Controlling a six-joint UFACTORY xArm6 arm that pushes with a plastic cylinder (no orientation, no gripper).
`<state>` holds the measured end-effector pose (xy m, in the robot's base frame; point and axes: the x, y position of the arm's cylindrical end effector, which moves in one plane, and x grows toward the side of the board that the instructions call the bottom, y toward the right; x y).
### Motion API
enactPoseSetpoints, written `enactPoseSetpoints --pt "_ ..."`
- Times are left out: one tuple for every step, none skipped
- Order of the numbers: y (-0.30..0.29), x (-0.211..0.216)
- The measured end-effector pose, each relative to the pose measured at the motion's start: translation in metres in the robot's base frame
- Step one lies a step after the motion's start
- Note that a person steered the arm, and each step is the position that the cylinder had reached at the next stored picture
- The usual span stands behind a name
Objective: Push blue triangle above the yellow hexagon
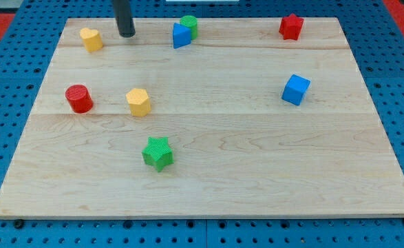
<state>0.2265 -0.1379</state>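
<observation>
My tip sits near the surface's top edge, between the yellow heart and blue triangle, touching neither; the tool holds nothing. Approach step, I judge: next, get right of the triangle and push it left, above the yellow hexagon.

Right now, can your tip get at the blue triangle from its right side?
Probably not directly. My tip sits to the view's left of the blue triangle, and the green cylinder crowds the triangle's upper right. The left side is free; I'd have to go round below.

bright even light, soft shadows, sharp
</observation>
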Motion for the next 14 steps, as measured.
enactPoseSetpoints --pt "0.05 -0.011" --pt "0.083 -0.011" --pt "0.111 0.014" --pt "0.113 0.044" --pt "0.123 0.069" --pt "0.125 0.102" --pt "0.108 0.101" --pt "0.092 0.09" --pt "0.09 0.09" --pt "0.09 0.09" --pt "0.087 0.086" --pt "0.087 0.083" --pt "0.086 0.082" --pt "0.075 0.078"
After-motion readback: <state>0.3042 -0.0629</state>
